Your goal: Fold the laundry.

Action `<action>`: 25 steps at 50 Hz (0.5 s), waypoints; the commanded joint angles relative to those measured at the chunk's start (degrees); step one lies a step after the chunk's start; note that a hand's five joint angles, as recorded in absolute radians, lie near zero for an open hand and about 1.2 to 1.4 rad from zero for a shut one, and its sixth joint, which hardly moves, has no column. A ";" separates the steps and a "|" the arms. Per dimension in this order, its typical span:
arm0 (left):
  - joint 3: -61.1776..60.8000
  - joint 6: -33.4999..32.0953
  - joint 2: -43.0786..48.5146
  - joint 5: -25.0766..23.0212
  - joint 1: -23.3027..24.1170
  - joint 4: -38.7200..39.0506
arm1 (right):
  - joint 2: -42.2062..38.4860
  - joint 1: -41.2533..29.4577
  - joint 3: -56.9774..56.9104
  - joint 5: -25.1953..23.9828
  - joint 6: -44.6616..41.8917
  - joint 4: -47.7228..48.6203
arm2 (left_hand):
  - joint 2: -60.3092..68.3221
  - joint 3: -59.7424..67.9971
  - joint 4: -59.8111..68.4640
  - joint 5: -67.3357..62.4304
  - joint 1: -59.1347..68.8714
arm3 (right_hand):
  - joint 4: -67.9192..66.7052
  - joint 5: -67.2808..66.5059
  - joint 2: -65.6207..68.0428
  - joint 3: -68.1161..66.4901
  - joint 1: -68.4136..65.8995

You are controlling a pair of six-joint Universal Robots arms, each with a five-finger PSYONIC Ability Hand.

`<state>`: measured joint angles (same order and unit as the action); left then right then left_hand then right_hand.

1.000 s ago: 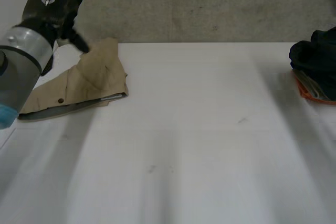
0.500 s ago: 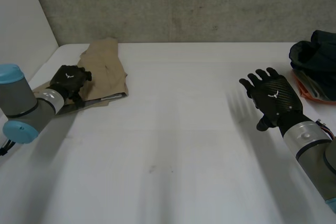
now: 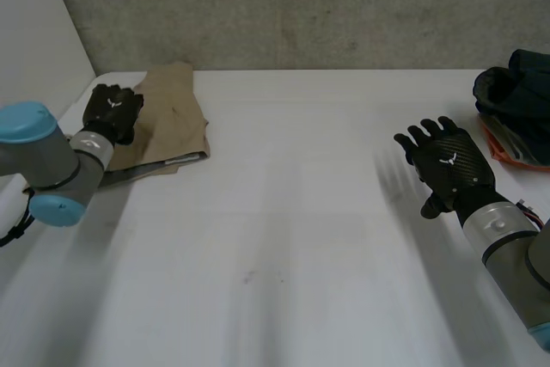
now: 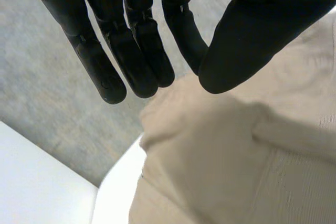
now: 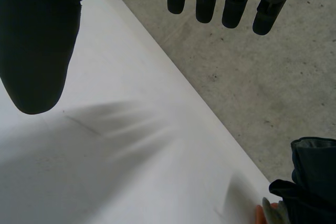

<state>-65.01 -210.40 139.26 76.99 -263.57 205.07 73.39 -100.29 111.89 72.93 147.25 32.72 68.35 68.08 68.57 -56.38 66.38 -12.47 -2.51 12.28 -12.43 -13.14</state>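
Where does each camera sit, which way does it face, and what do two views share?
Head view: behind the arms, looking down the white table toward the grey floor; shows left hand, right hand.
Left wrist view: on that wrist, facing the tan folded cloth; own fingers, thumb.
Right wrist view: on that wrist, facing the dark navy clothing pile; own fingers, thumb.
Shared: head and left wrist both show the cloth.

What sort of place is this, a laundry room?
Probably a robot test bench: a white table over a concrete floor, a tan garment under the left hand, the right hand open above the table.
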 commanded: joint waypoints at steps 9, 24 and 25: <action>-0.65 -0.54 0.66 -1.22 1.13 -6.26 | 0.09 0.00 -0.01 0.02 -0.38 0.15 | -41.82 -41.54 -42.04 39.84 -39.85 | 2.47 2.51 -2.28 2.43 3.14; 5.24 -0.19 6.55 -5.01 -0.72 -6.79 | -1.67 -0.08 -0.62 0.11 -0.65 0.59 | -34.10 -33.83 -34.32 32.13 -32.13 | 2.47 2.51 -2.28 2.43 3.14; 5.59 -0.19 6.81 -5.01 -0.72 -6.79 | -1.75 -0.08 -0.62 0.11 -0.73 0.59 | -33.41 -33.14 -33.64 31.44 -31.44 | 2.47 2.51 -2.28 2.43 3.14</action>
<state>-62.44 -210.59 143.96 72.04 -264.26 198.07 72.20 -100.29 111.33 72.98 146.62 33.25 27.11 27.15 27.21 -17.48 26.90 -12.47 -2.51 12.28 -12.43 -13.14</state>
